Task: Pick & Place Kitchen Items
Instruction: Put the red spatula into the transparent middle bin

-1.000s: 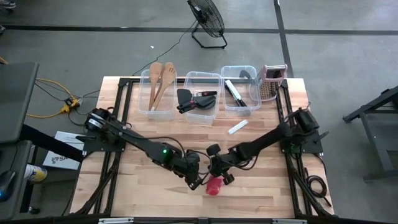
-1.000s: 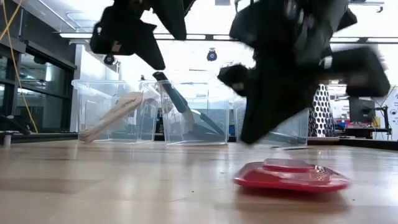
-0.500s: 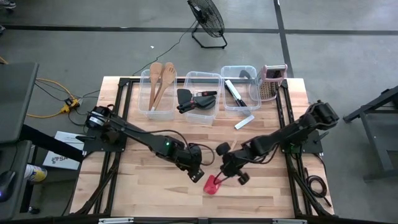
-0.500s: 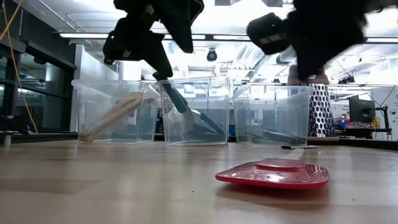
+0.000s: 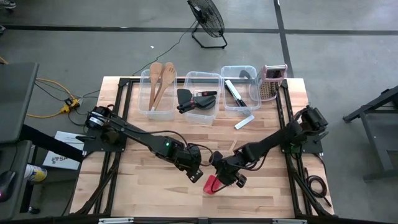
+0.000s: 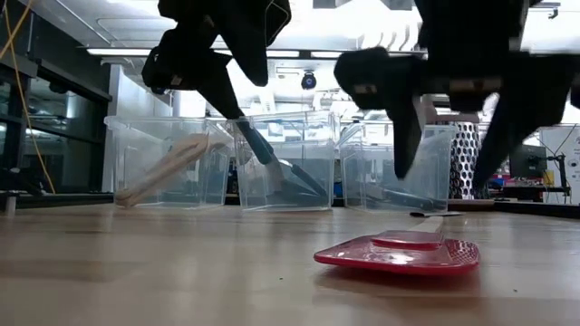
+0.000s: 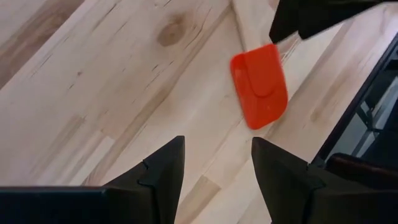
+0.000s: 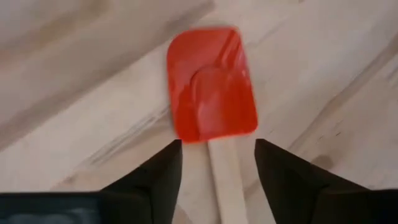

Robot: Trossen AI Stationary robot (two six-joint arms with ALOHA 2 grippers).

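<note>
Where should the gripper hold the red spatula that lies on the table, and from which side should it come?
Probably the wooden handle, from straight above. The red spatula lies flat, and the open right gripper already straddles the handle just behind the wide head.

Red-headed wooden-handled spatula (image 5: 213, 183) flat on table (image 5: 149, 193)
</note>
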